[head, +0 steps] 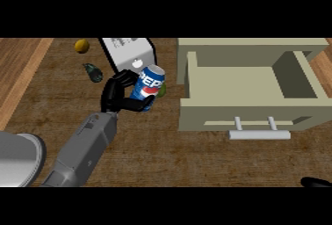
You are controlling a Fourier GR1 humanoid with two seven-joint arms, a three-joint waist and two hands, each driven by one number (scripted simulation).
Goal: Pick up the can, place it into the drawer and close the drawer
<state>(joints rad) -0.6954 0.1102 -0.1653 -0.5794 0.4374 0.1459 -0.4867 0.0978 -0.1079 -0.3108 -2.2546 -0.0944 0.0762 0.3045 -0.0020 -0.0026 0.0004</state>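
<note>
Scanning from the left: one grey rounded shape sits at the lower left edge, cut off, and what it is can't be made out. Next, one yellow round fruit near the top, like a lemon, and just below it one dark green lumpy thing, maybe an avocado, hard to say. One white box with printing lies tilted beside them, its lower part hidden behind the can.

Now the action: one grey forearm rises from the lower left, and the left hand has its black fingers curled round the can. One can, blue, with a red, white and blue logo and white lettering, silver rim on top, tilted with its top leaning away to the right. It's held above the brown counter, left of the drawer, not in it. A greenish bit peeks out behind the can, mostly hidden.

On to the right: one beige drawer, pulled open, one pale bar handle on two posts at its front.

At the lower right corner, only a black tip of the right hand shows, cut off by the edge; can't tell how its fingers stand.
</note>
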